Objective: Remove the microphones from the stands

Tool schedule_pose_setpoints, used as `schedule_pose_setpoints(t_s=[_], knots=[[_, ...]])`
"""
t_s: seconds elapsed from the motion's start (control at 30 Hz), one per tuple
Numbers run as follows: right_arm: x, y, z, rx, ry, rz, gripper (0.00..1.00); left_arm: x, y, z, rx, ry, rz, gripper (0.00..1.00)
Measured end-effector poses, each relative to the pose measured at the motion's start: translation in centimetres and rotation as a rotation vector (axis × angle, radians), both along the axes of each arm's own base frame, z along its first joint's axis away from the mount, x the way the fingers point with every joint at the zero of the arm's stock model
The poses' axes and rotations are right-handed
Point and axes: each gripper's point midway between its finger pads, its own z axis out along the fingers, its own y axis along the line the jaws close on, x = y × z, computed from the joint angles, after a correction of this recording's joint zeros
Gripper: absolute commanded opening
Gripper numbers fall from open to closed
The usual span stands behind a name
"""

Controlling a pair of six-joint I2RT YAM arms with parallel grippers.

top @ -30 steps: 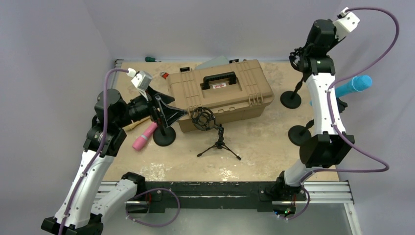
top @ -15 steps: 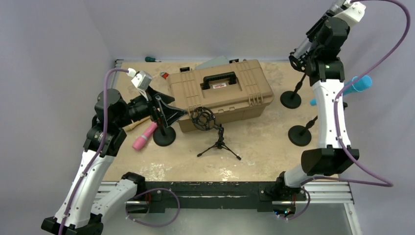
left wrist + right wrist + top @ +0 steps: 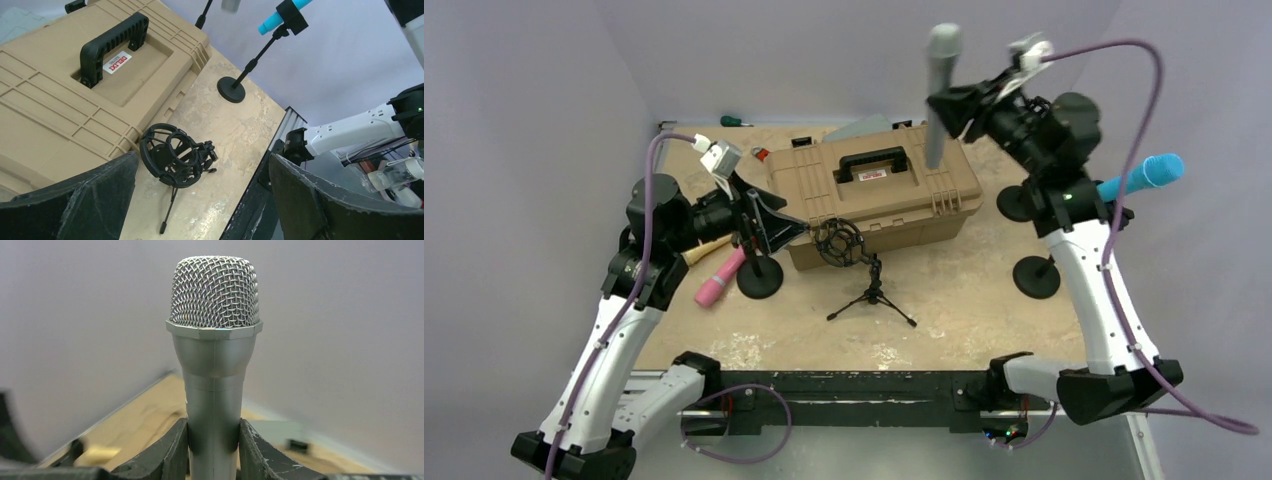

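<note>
One mic [image 3: 940, 90] clamped in right gripper [image 3: 954, 106] above the case [image 3: 874, 195]; carry upright, hand over to left gripper. Left gripper [image 3: 200, 200] wide.

Layout around the case [image 3: 874, 190], as I see it from above.
Tripod [image 3: 871, 295] just before it at 6 o'clock; left stand [image 3: 759, 280] and loose mic [image 3: 717, 283] side by side at 8; far stand [image 3: 1020, 205] at 3; near stand [image 3: 1036, 277], bearing a clipped mic [image 3: 1149, 174], at 4; raised mic [image 3: 939, 90] above its 1 o'clock corner.
</note>
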Motion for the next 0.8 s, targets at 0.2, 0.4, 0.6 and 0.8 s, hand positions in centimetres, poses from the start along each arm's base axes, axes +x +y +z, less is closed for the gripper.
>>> schedule_pose_setpoints(t_s=[0.2, 0.4, 0.6, 0.8], knots=[[-6.2, 12.3, -5.4, -0.102, 0.072, 0.405, 0.0, 0.3, -0.8, -0.2, -0.047, 0.086, -0.029, 0.98], [-10.9, 14.9, -5.0, -0.109, 0.028, 0.536, 0.0, -1.9, -1.7, 1.8, -0.129, 0.125, -0.055, 0.97], [-14.3, 17.9, -4.6, -0.092, 0.007, 0.563, 0.0, -4.0, -3.3, 5.8, -0.202, 0.102, 0.002, 0.97], [-14.6, 21.1, -6.8, -0.113, 0.065, 0.505, 0.0, -1.0, -3.3, 5.9, -0.251, 0.173, 0.216, 0.9]])
